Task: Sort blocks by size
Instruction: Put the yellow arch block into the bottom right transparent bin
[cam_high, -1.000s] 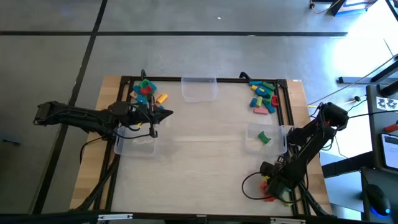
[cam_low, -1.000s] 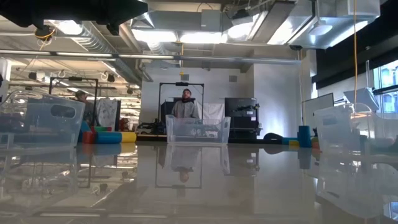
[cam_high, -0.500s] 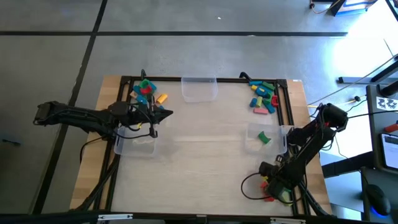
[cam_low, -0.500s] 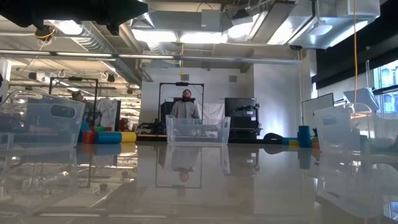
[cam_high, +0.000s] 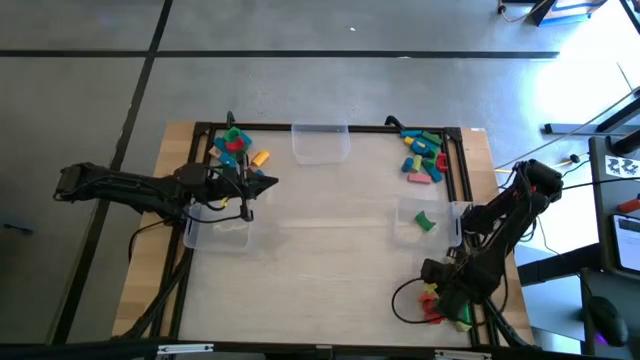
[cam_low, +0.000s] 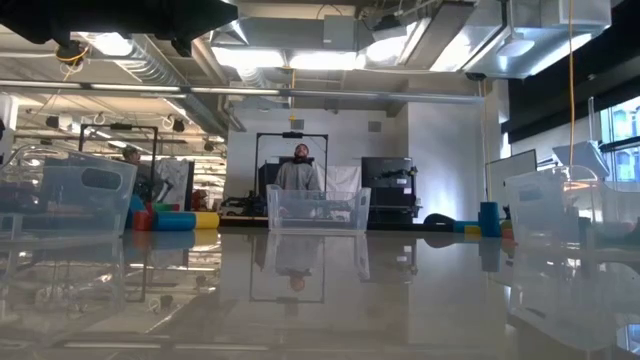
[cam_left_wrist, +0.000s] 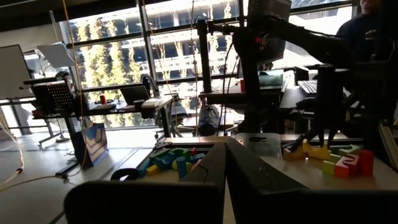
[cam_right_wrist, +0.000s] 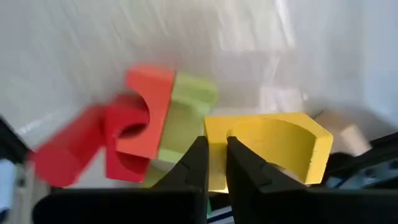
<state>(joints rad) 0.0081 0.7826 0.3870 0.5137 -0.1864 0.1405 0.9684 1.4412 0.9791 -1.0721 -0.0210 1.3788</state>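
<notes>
my right claw (cam_right_wrist: 212, 163) hung low over the near right corner of the pale wooden tabletop (cam_high: 320, 260), its fingers pinched on the thin edge of a yellow arch-shaped block (cam_right_wrist: 273, 149). beside that block lay an orange arch block (cam_right_wrist: 149, 112), a green block (cam_right_wrist: 186, 112) and a red block (cam_right_wrist: 68, 146), all touching. my left claw (cam_high: 268, 182) waited closed, holding nothing, above the clear plastic bin (cam_high: 218, 228) at the left side. more coloured blocks lay in heaps at the far left (cam_high: 236, 147) and far right (cam_high: 422, 153) corners.
</notes>
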